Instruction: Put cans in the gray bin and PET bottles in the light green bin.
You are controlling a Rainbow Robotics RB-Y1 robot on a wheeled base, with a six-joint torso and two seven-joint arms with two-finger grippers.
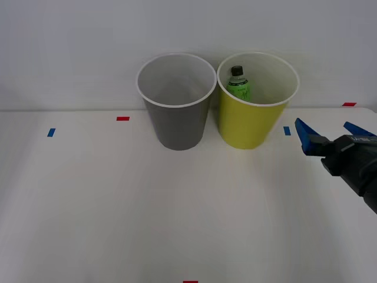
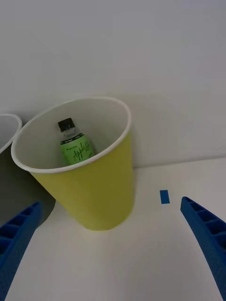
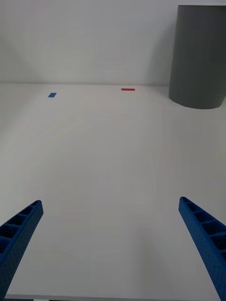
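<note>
The bottle stands upright inside the green bin, near the surface's far edge, so that part of the sorting looks done. The gray bin just beside it appears empty, and no can lies on the surface. The right pincer hovers near the right edge, spread wide and holding nothing. The left pincer is wide open and empty too, over bare surface.

The right tool sits over the counter, its fingers spread. Just ahead and to its left stands the light green bin, with the PET bottle upright inside. The gray bin stands beside that bin, farther left.
</note>
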